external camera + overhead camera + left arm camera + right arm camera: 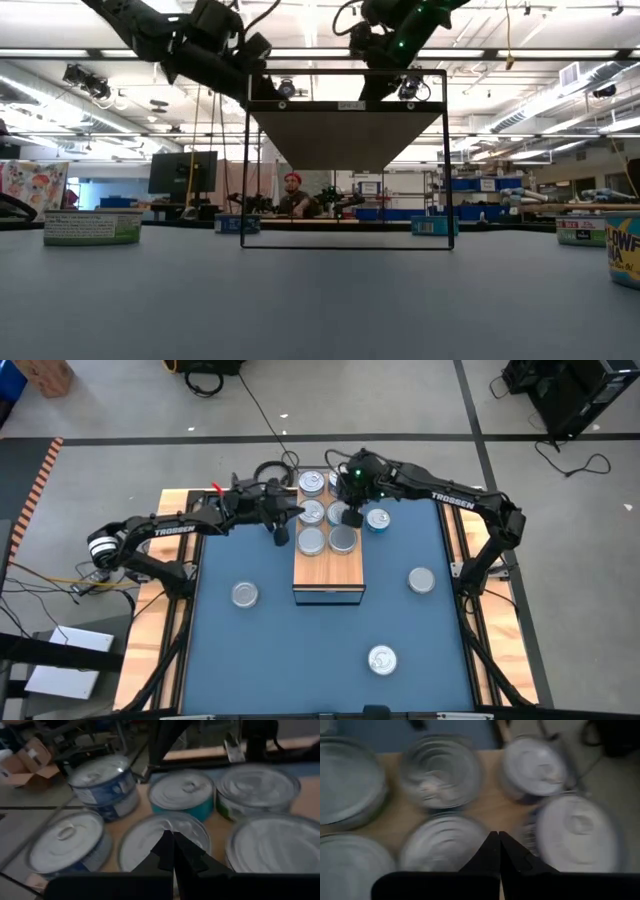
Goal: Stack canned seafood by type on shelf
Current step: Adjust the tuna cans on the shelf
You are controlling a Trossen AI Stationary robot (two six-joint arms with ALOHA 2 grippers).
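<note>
The shelf (328, 575) is a wood-topped block in the middle of the blue mat. Several silver-lidded tins (312, 540) sit in rows on its far half, and some have teal or blue sides (102, 787). My left gripper (280, 530) is by the shelf's left edge. It is shut (172, 852), with its tips over the lid of one tin (150, 832). My right gripper (352, 515) is over the tins on the shelf's far right part. It is shut too (499, 851), above a gap between tins (440, 845). Neither shows a touch.
Five loose tins lie on the blue mat, among them one left of the shelf (245, 594), one to its right (421, 580) and one near the front edge (382, 659). A blue-sided tin (378, 520) sits just off the shelf's right edge. A person sits beyond the table (292, 200).
</note>
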